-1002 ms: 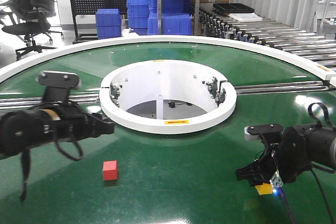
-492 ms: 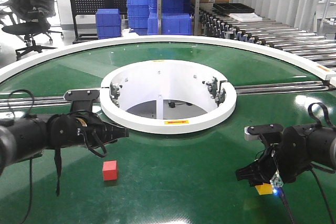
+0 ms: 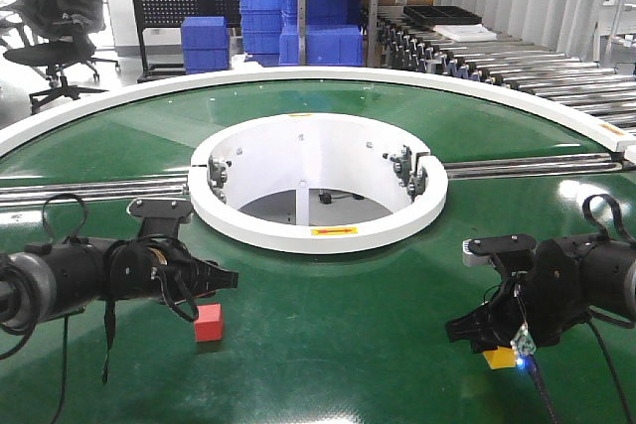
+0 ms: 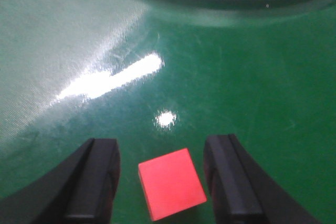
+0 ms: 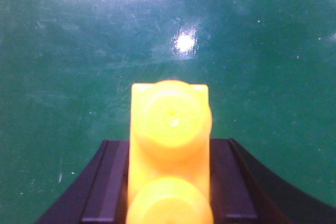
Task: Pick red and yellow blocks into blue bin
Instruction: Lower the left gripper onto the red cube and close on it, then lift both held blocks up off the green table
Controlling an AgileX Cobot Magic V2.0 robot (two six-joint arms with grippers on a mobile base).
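Two black robot grippers sit low over a glossy green round table [image 3: 328,364], each at one toy block.

On the camera's side of the thick white ring [image 3: 318,233] at the table's centre, and off to the ring's left, the left gripper [image 4: 161,143] is spread wide. Its two black fingers [image 4: 97,177] are still above a small plain red plastic cube [image 4: 171,183] that rests on the green surface, so neither finger touches it. Also on the camera's side of the ring, off to its right, the right gripper [image 3: 485,337] is clenched on a yellow toy brick [image 5: 169,145] with two round studs on top. The fingers press against the brick's two long sides; the brick is held clear of the table.
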